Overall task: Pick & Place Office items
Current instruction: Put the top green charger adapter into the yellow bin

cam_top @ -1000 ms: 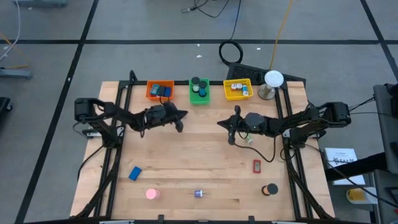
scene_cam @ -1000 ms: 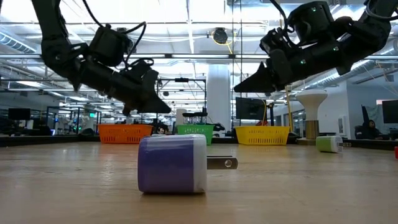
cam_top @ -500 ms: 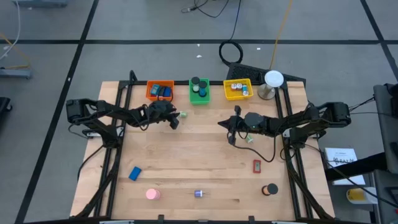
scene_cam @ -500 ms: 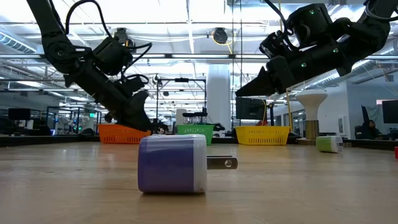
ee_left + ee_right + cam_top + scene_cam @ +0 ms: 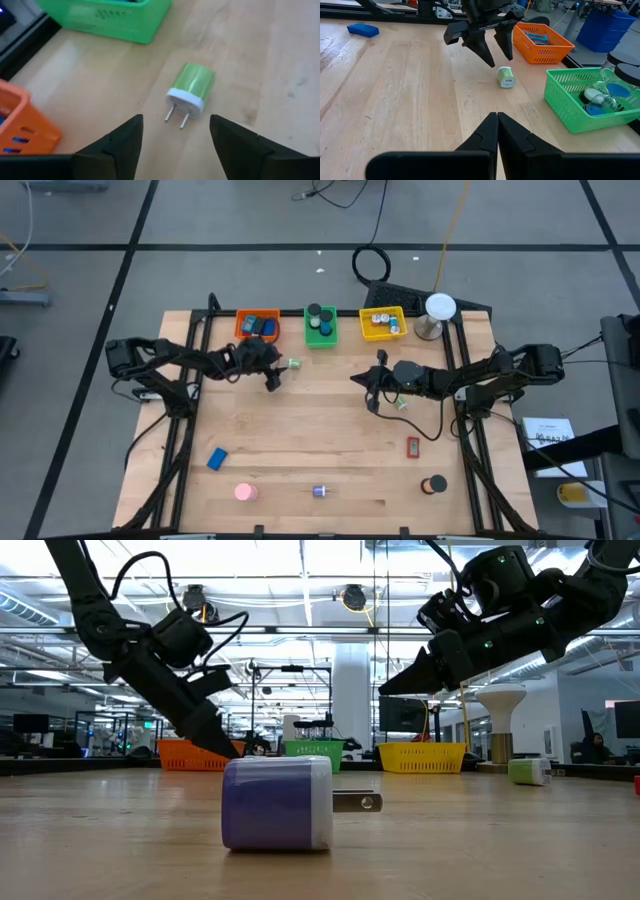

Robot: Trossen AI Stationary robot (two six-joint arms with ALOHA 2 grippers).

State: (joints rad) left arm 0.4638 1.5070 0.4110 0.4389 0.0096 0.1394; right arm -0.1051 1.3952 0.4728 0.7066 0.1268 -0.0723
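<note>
1. Small green plug-in charger with a white face lies on the wooden table, between the orange bin and green bin.
2. Left gripper hangs over it, fingers spread, nothing held.
3. Right gripper sits mid-table, pinched closed, empty.

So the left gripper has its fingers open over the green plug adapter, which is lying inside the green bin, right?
Not quite. The left gripper is open over the green plug adapter, but the adapter lies on the bare table beside the green bin, not inside it. The left wrist view shows this.
</note>
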